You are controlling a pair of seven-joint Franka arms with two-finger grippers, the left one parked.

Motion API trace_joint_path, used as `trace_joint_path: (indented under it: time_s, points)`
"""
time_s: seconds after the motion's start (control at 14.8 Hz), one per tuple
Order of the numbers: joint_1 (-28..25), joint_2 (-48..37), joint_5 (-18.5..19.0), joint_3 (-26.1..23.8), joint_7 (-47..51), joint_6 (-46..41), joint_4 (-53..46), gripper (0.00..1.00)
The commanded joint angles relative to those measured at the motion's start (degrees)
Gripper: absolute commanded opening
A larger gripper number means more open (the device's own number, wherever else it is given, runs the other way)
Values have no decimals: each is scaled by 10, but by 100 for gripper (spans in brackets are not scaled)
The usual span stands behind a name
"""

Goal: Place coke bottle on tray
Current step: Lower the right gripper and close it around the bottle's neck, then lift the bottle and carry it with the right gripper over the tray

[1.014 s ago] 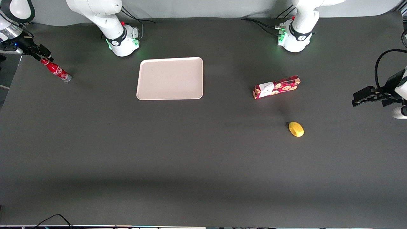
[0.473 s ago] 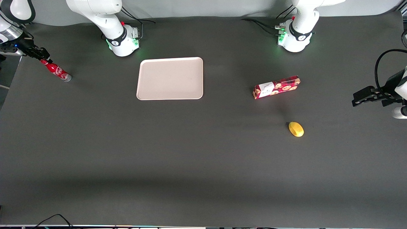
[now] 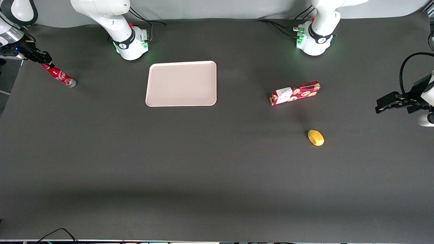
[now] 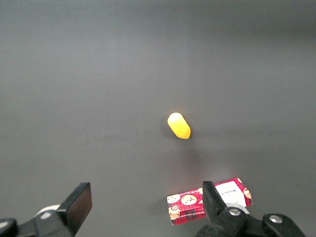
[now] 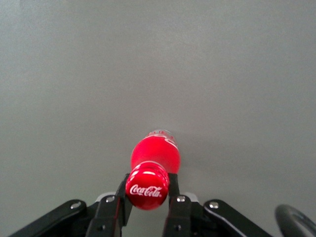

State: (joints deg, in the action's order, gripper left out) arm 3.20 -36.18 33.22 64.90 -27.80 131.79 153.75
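bottle axis: coke bottle [image 3: 58, 75] stood on table [image 3: 217, 176] w/ silvery base down; in front view it looked tilted, cap toward the hand.
bottle spot: near table edge at working arm's end, well apart from tray [image 3: 181, 83].
hand: hand [image 5: 147, 195] at bottle's neck, fingers [image 5: 174, 186] shut on it just under the cap.
hidden: neck mostly covered by the fingers; arm cut off at frame edge.
surface: dark grey matte table; pale wall by arm bases.

Even, soft overhead light; faint shadows under the tray [image 3: 181, 83] (toward six o'clock); all views sharp, no glare
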Motion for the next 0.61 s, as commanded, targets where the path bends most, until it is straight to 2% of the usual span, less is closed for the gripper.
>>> trace_joint_path:
  time_s: [0.0, 0.34, 0.54]
  points:
    - [-14, -19, 23, -55, 41, -27, -11, 0]
    - [-18, -20, 11, -186, 153, -122, -56, 0]
    - [-27, -6, -110, -272, 165, -155, -108, 0]
